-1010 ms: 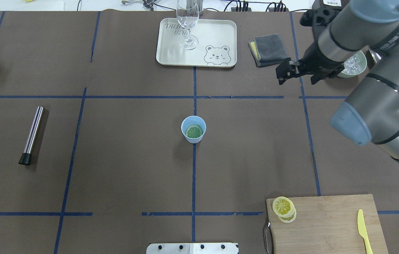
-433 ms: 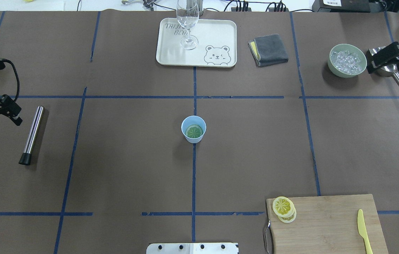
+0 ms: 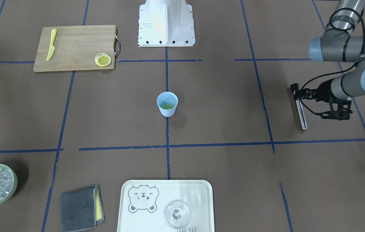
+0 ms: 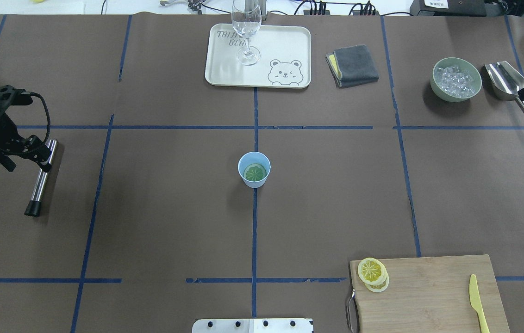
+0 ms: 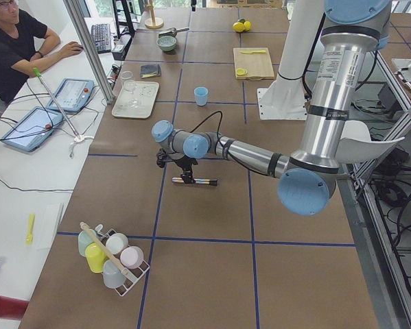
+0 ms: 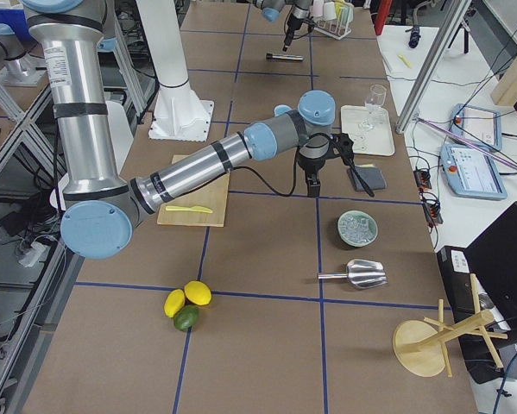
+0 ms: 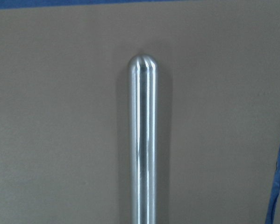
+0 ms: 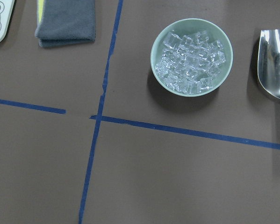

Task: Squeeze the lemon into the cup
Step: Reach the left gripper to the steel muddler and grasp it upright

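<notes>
Overhead view: two lemon slices overlap at the corner of the cutting board (image 4: 428, 296) by its metal handle. The lemon (image 4: 371, 269) is on top and the second slice (image 4: 380, 286) pokes out under it. The front view reads them as one disc. Both are well apart from the cup (image 4: 254, 156), which stands upright at table centre on the blue tape line. The overhead view looks straight into the cup, where a green segmented slice (image 4: 255, 173) lies flat at the bottom. The front view gets only a greenish sliver past the rim.

The left gripper (image 4: 40, 152) hangs over the steel end of the muddler (image 4: 40, 187), away from its black cap. The muddler lies flat on the table. The left wrist view shows just that rounded steel tip with the fingers out of frame, but the jaws are wide open and grip nothing. The right gripper (image 6: 313, 188) points down, near the bowl (image 8: 153, 58). The overhead view catches only a black bit of it at the right edge. It is wide open too.

Containers:
- The bowl is heaped with ice cubes (image 8: 191, 58), with the metal scoop (image 8: 273, 65) just beside it.
- The tray (image 4: 285, 41) carries a clear stemmed glass (image 4: 246, 32), upright.
- The exterior left and right views show a rack (image 5: 112, 257) of pastel cups.
- The exterior right view shows whole fruits (image 6: 198, 293), two yellow and one green, touching.
</notes>
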